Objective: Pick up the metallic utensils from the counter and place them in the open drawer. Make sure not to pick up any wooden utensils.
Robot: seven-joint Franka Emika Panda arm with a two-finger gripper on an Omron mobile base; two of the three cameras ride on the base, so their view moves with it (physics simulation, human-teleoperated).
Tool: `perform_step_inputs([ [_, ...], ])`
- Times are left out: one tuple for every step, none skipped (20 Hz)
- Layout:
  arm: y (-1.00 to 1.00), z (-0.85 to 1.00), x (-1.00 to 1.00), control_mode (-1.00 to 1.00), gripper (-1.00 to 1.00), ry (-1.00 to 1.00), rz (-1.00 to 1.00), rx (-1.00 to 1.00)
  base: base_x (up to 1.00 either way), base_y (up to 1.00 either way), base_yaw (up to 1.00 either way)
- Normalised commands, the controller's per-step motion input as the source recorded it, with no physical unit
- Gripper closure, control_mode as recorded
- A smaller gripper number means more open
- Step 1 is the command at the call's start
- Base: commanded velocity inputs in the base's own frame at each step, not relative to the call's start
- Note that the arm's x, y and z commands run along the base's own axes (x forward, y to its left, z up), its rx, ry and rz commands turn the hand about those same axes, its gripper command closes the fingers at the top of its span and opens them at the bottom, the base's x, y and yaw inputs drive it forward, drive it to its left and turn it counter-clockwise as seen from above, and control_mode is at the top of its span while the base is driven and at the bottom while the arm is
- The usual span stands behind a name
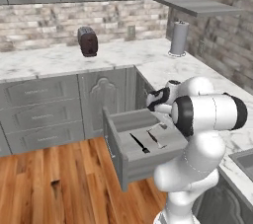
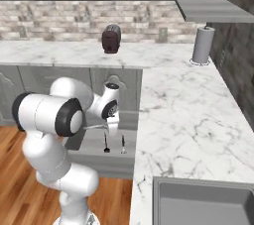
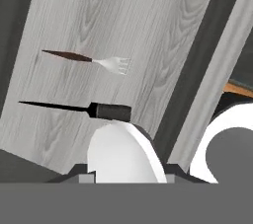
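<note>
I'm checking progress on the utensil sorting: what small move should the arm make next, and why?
Probably open the claw and let what looks like the pale spoon drop: it hangs over the open drawer, where the fork and knife already lie.

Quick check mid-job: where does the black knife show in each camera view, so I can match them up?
Left base view: black knife lies on the open drawer floor, left of the fork.
Right base view: knife stands left of the fork, just below the gripper.
Hand view: knife lies left of centre, about mid-height, below the fork.
Shared landmark: the fork beside it.
</note>
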Motion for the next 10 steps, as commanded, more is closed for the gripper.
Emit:
perform_step_inputs([
  [0.00,-0.30,0.28,-1.00,1.00,0.00,-0.25,0.11,0.00,0.00,0.00],
  [0.00,-0.29,0.44,-1.00,1.00,-0.01,-0.15,0.00,0.00,0.00,0.00],
  [0.00,-0.26,0.46,-1.00,1.00,-0.04,-0.09,0.00,0.00,0.00,0.00],
  [0.00,-0.31,0.50,-1.00,1.00,-0.03,-0.07,0.00,0.00,0.00,0.00],
  [0.00,-0.36,0.52,-1.00,1.00,-0.03,-0.04,0.00,0.00,0.00,0.00],
  [0.00,-0.41,0.51,-1.00,1.00,-0.01,-0.04,0.00,0.00,0.00,0.00],
  [0.00,-0.46,0.49,-1.00,1.00,0.00,-0.05,-0.03,0.00,0.00,0.00],
  [0.00,-0.46,0.47,-1.00,1.00,0.00,-0.05,-0.04,0.00,0.00,0.00],
  [0.00,-0.49,0.42,-1.00,1.00,0.00,-0.06,-0.06,0.00,0.00,0.00],
  [0.00,-0.53,0.37,-1.00,1.00,0.00,-0.06,-0.07,0.00,0.00,0.00],
])
